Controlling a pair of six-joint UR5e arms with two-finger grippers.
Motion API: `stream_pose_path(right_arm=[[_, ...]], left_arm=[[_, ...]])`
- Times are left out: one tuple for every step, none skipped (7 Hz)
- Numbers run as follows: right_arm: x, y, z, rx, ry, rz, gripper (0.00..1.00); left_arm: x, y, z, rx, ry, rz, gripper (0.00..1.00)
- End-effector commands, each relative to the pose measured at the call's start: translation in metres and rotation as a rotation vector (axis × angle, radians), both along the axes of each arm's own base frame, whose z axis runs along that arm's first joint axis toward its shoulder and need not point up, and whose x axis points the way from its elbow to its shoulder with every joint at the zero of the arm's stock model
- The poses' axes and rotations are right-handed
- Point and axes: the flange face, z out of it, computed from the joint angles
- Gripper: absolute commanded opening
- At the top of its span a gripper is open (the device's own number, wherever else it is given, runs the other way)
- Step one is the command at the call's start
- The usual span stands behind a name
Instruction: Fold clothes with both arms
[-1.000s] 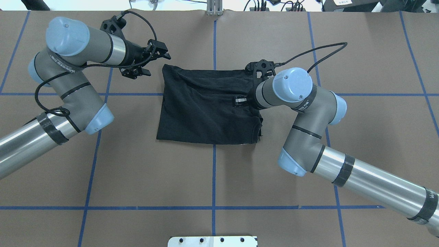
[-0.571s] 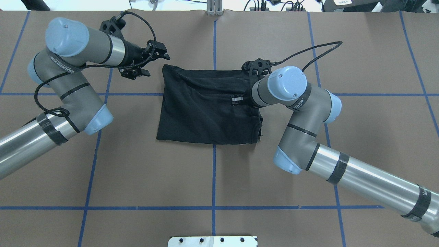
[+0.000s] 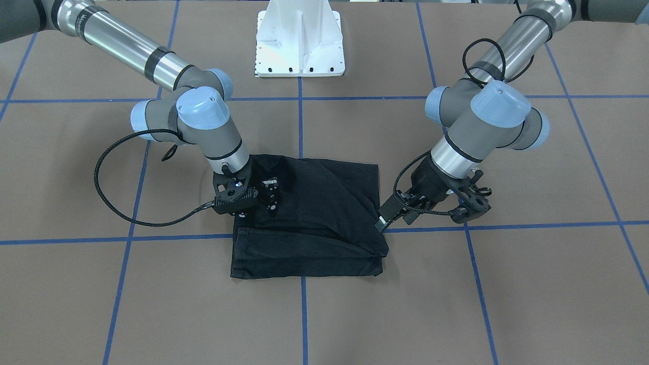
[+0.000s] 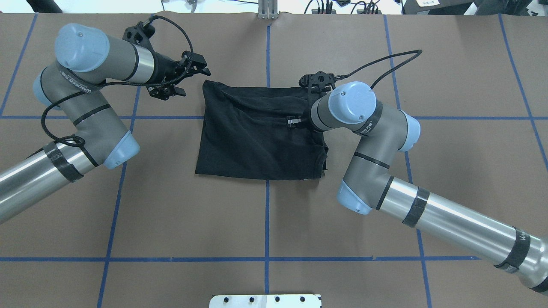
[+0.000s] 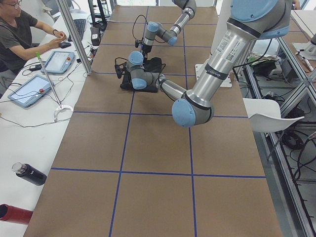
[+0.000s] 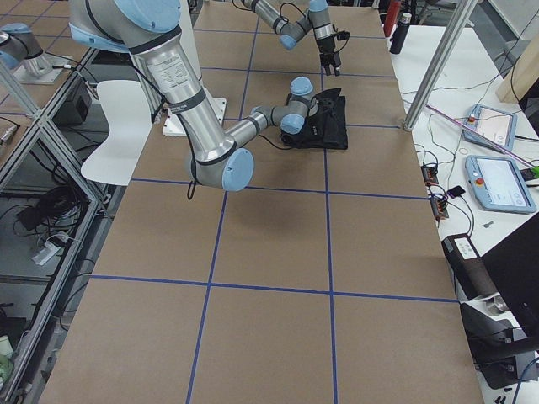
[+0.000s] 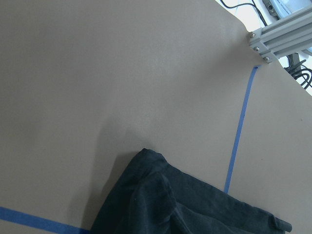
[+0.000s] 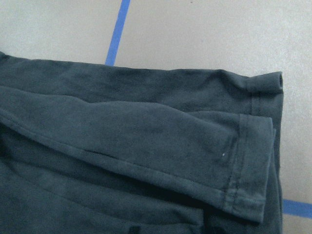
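Shirt [image 4: 257, 141] is lying folded on the table [image 4: 265, 222], plain black showing, roughly a rectangle. Your left gripper [image 4: 196, 80] is hanging just off the shirt's far corner on the robot's left, jaws standing wide, gripping nothing. Your right gripper [image 3: 270, 195] is pointing down over the shirt's right part, jaws apart. You cannot tell whether it's touching cloth.
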Motion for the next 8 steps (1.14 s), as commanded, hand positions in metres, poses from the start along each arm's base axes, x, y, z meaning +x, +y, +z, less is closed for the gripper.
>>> stream_pose_path(right_arm=[[0.001,0.000,0.004,-0.002,0.003,0.000,0.54],[0.001,0.000,0.003,-0.003,0.002,0.001,0.17],[0.001,0.000,0.003,-0.004,0.003,-0.003,0.00],[0.001,0.001,0.003,-0.004,0.001,-0.007,0.00],[0.002,0.002,0.001,-0.003,-0.002,-0.009,0.00],[0.007,0.000,-0.004,0.003,-0.013,-0.005,0.00],[0.023,-0.006,-0.020,0.021,-0.039,0.013,0.00],[0.034,-0.011,-0.029,0.034,-0.057,0.027,0.00]], left_arm=[[0.000,0.000,0.000,-0.001,0.000,0.000,1.00],[0.000,0.000,0.001,-0.003,-0.003,0.000,1.00],[0.000,0.000,0.001,-0.003,-0.003,0.000,1.00],[0.000,0.000,0.001,-0.003,-0.003,0.000,1.00],[0.000,0.000,0.000,-0.002,-0.002,0.000,1.00],[0.000,0.000,0.001,-0.003,-0.003,0.000,1.00],[-0.001,0.001,0.000,-0.003,-0.001,0.001,1.00],[-0.001,0.002,-0.005,0.001,0.002,0.001,1.00]])
